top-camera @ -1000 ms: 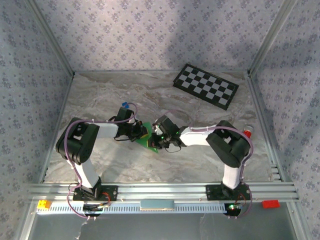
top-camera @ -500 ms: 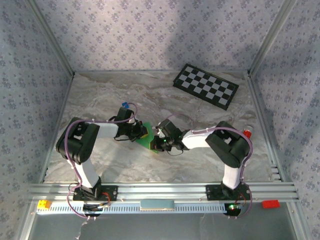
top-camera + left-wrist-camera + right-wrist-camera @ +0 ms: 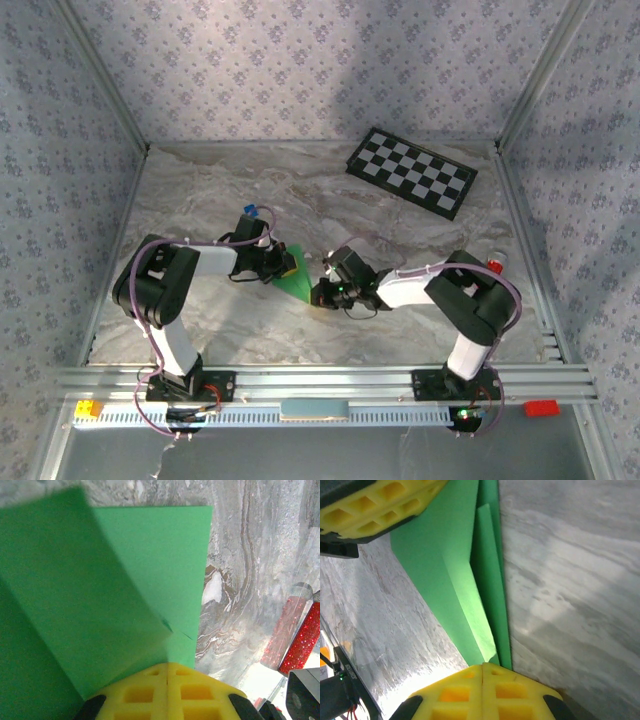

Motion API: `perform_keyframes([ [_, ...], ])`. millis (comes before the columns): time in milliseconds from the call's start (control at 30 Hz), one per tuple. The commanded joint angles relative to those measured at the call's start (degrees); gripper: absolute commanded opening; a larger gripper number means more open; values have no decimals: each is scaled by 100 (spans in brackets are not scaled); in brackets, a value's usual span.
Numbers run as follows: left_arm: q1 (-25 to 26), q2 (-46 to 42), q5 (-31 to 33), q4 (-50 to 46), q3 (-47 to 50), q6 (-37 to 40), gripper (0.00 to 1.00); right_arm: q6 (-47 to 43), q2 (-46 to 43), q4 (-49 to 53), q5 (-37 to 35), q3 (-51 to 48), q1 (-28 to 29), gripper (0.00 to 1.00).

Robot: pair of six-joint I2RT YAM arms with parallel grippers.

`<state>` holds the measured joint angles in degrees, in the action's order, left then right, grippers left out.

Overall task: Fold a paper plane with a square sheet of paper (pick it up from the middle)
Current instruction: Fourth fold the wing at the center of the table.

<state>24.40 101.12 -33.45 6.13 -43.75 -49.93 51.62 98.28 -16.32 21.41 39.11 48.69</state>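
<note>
The green paper (image 3: pixel 297 281) lay on the gray marble bench (image 3: pixel 200 200), near the middle and a bit toward the front. It sat right between the two arms. The left fingers (image 3: pixel 284 266) were at its left side and the right fingers (image 3: pixel 321 294) were at its front right tip. Both sets of yellow fingers were closed tight, with no gap between them. In the left wrist view, the paper ran right up to the closed fingers. One big flap was bent up and leaned over the flat part. The far edge of the flat part was straight, and its corner was sharp. The left fingers looked like they were pinching the paper at the near edge. In the right wrist view, the paper was folded into long thin layers that got narrow and came to a point at the closed right fingers. They seemed to pinch that point. In that same view, the left fingers sat over the far end of the paper. A black and white checkerboard (image 3: pixel 410 185) lay flat at the back right of the bench, well apart from the paper. Two red sparkly sticks (image 3: pixel 301 632) showed at the right side of the left wrist view. A small red block (image 3: pixel 540 407) and a small yellow block (image 3: pixel 88 408) sat on the metal rail at the front.
</note>
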Motion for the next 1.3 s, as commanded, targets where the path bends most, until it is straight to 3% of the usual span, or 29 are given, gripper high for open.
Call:
perform_keyframes([
  [0,-49,215,339,-305,32,148,1,-35,-138,552,-163,-394,47,3],
  [333,-48,176,301,-288,27,142,1,-446,-673,1219,-259,-175,84,2],
  [500,-42,133,304,-294,52,142,1,-468,-909,1061,-228,219,-14,2],
  [700,-15,146,292,-270,39,124,1,-471,-169,901,241,1124,-85,2],
  [933,-15,127,284,-270,39,123,1,-315,615,1125,24,1672,-142,3],
  [1267,-14,121,265,-253,24,142,1,-210,819,1480,-306,1655,-177,3],
])
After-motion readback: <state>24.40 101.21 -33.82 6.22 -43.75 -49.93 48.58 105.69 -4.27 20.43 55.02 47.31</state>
